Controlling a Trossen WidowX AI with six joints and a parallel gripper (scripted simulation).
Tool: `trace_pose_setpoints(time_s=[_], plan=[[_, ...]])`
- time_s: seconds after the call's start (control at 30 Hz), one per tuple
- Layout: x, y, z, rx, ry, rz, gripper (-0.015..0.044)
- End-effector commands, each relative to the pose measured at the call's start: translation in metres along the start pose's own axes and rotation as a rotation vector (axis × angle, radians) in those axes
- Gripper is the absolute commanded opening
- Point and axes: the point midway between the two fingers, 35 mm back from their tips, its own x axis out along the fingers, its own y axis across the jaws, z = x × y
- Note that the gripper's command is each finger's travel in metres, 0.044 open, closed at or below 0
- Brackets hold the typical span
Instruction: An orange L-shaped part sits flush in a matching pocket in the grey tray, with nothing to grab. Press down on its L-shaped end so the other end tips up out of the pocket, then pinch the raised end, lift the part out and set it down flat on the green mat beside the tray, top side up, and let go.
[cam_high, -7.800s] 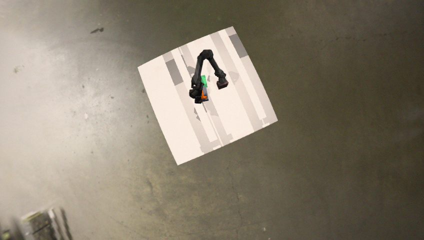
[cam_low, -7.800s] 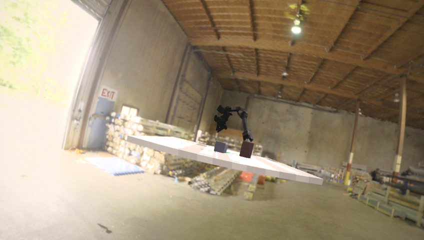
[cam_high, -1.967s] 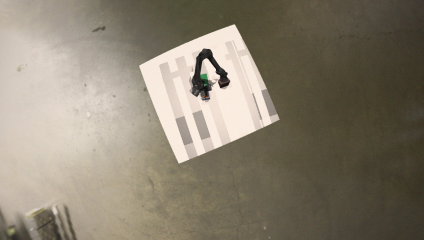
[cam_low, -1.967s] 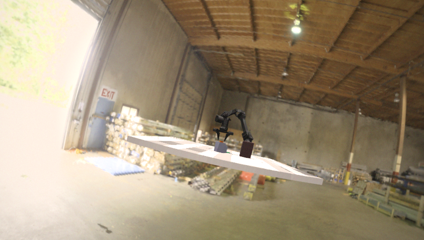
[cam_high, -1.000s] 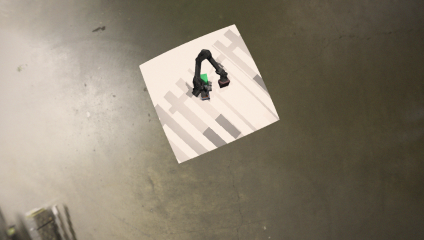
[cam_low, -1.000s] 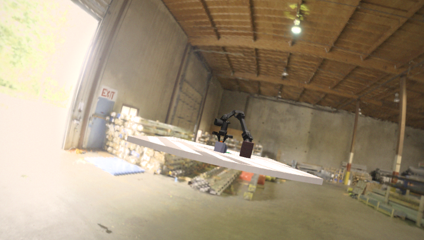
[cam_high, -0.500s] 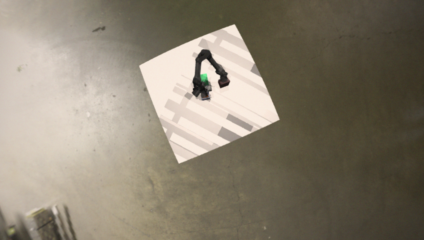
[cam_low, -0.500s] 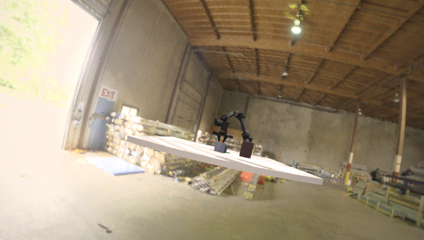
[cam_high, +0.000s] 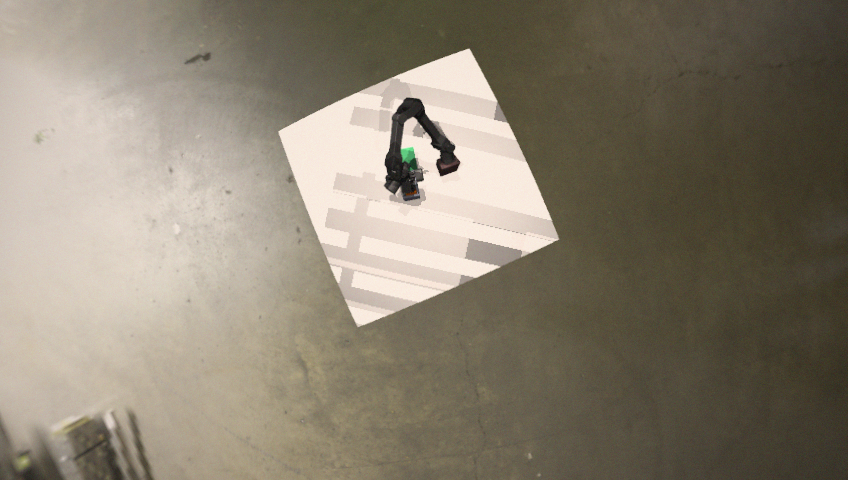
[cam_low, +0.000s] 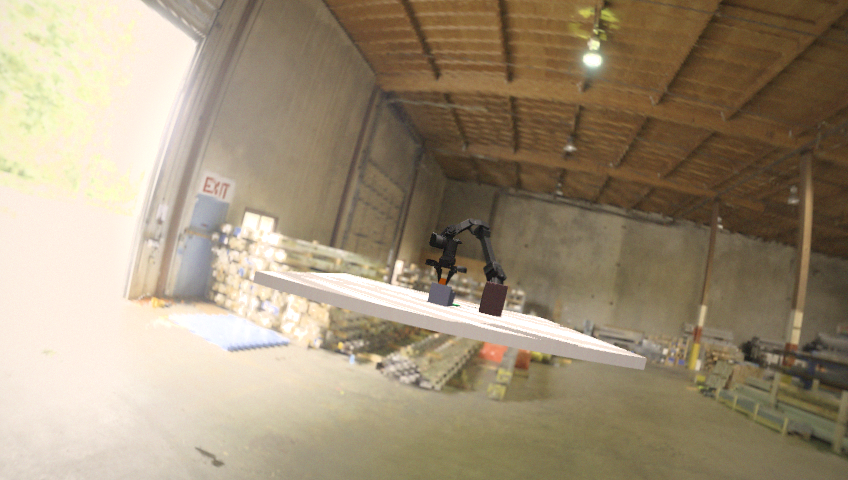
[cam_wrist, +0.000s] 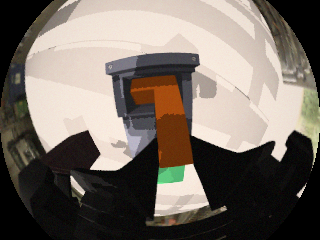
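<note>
The orange L-shaped part (cam_low: 442, 281) (cam_wrist: 170, 102) is tilted, its straight end raised towards the wrist camera. Its L-shaped end is at the far end of the pocket in the grey tray (cam_high: 410, 198) (cam_low: 440, 295) (cam_wrist: 150, 61); whether it still touches the pocket floor I cannot tell. My gripper (cam_low: 443, 279) (cam_wrist: 172, 140) is shut on the raised straight end, one black finger on each side. In the top view the arm hides most of the part and tray. The green mat (cam_high: 408, 155) (cam_wrist: 171, 175) lies beside the tray, partly hidden.
The arm's dark red-brown base block (cam_high: 448, 165) (cam_low: 493, 299) (cam_wrist: 75, 152) stands near the tray and mat. All of it stands on a pale square table (cam_high: 416, 291) (cam_low: 565, 339) crossed by shadow stripes. The arm arches over from the base.
</note>
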Motion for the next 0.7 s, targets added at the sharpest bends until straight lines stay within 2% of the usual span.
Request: trace_pose_setpoints(time_s=[0.0, 0.67], plan=[[-0.008, -0.001, 0.001, 0.005, -0.008, -0.001, 0.0], [-0.039, -0.001, 0.001, 0.004, -0.008, 0.0, 0.0]])
